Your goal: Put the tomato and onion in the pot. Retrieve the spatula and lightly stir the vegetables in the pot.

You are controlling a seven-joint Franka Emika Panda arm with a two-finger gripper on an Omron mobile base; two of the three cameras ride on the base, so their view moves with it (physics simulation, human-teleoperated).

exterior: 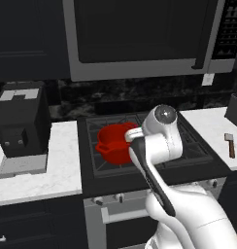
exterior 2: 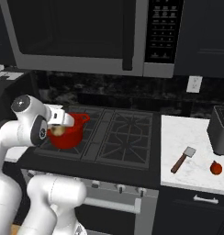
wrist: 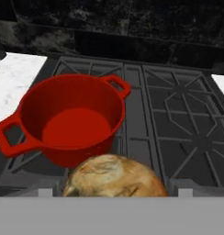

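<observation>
The claw (wrist: 114,190) grips the onion (wrist: 114,179) just short of the red pot (wrist: 70,120), which sits on the stove (exterior 2: 123,133)'s left burner. Over on the right counter (exterior 2: 192,137), the spatula (exterior 2: 183,159) lies near the tomato (exterior 2: 216,168), beside the toaster (exterior 2: 220,129).

pot (exterior: 113,143) right side hidden behind arm | onion (wrist: 114,176) lower part cut off at hand view bottom | pincer fingertips hidden behind onion, opening untellable | spatula (exterior: 229,144) tiny, blade detail unclear
</observation>
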